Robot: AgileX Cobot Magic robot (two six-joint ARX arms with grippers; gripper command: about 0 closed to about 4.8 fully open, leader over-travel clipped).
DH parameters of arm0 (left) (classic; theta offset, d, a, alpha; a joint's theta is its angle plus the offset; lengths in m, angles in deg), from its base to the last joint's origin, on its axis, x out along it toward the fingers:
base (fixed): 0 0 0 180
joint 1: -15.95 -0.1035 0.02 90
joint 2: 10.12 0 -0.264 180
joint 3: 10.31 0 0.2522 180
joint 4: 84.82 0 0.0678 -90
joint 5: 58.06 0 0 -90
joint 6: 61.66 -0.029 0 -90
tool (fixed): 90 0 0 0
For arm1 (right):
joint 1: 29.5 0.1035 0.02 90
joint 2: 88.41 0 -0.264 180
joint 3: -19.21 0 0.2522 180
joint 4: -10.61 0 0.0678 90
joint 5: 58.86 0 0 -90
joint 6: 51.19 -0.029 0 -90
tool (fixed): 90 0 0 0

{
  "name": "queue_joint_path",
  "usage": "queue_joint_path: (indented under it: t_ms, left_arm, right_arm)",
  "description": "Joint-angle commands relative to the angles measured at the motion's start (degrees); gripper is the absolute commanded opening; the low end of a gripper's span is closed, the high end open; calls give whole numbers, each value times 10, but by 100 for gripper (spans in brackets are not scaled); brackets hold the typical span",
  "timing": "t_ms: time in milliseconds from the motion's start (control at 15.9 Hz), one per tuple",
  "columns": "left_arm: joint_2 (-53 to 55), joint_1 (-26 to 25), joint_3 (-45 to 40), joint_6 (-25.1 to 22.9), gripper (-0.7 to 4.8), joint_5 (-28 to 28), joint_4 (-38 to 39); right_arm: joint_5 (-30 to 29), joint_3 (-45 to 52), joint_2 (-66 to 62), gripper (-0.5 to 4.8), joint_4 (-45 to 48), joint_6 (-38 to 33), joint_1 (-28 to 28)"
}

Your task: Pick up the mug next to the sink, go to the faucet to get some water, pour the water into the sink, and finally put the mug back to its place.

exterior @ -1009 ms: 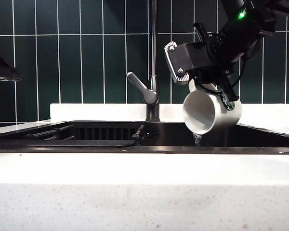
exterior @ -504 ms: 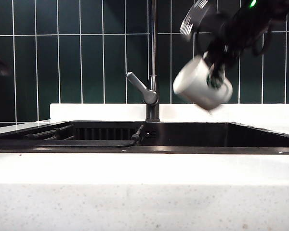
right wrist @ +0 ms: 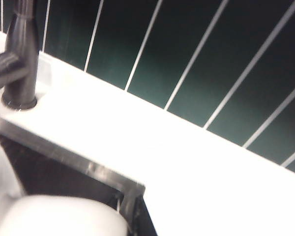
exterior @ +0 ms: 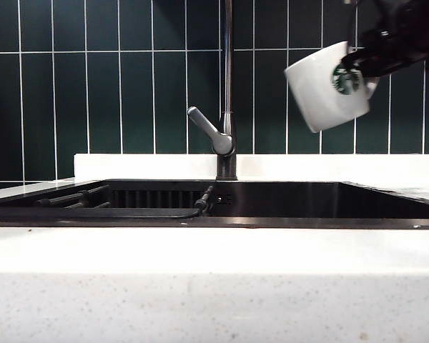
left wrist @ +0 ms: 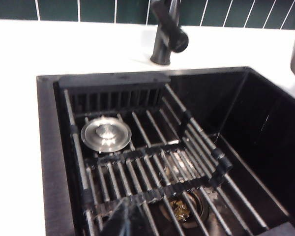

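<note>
Right gripper (exterior: pixel 375 61), dark, upper right of the exterior view: clamped on the handle side of the white mug (exterior: pixel 329 86), held in the air against the dark green wall tiles (exterior: pixel 114 78). Mug: tilted, mouth turned up and toward the faucket side of that view, round green Starbucks logo (exterior: pixel 346 78) facing the camera; well above the sink (exterior: pixel 329 200) and right of the faucet (exterior: pixel 227 86). The right wrist view shows a blurred white curve of the mug (right wrist: pixel 59 216) (low in the frame), the faucet base (right wrist: pixel 19 54), the white stone ledge (right wrist: pixel 152 152) and a corner of the sink rim (right wrist: pixel 113 179). Faucet: tall thin dark pipe, slanted grey side lever (exterior: pixel 209 130), standing on the white ledge behind the basin. Left gripper (left wrist: pixel 124 219): only a blurred dark tip shows in the left wrist view, fingers pressed together and holding nothing, above the black basin (left wrist: pixel 265 128); not found in the exterior view. Basin contents: a dark roll-up rack of metal rods (left wrist: pixel 152 167), a round steel drain stopper (left wrist: pixel 105 133) lying on it, and a drain (left wrist: pixel 184 209) below with brownish debris. Counter: white speckled stone (exterior: pixel 214 286) along the front.
</note>
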Motion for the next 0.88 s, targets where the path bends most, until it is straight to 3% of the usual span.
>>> queue_joint_path:
  t_ms: [63, 378, 630, 883]
  left_arm:
    - [-1, 0, 1, 1, -4, -1, 8]
    - [-1, 0, 1, 1, -4, -1, 12]
    - [-1, 0, 1, 1, -4, -1, 18]
    - [-1, 0, 1, 1, -4, -1, 19]
  right_arm:
    - [-6, 45, 47, -1, 32, -59, -26]
    - [-7, 115, 70, -1, 79, -205, -106]
    - [-9, 167, 67, -1, 147, -262, -170]
    - [-28, 174, 36, -1, 167, -264, -206]
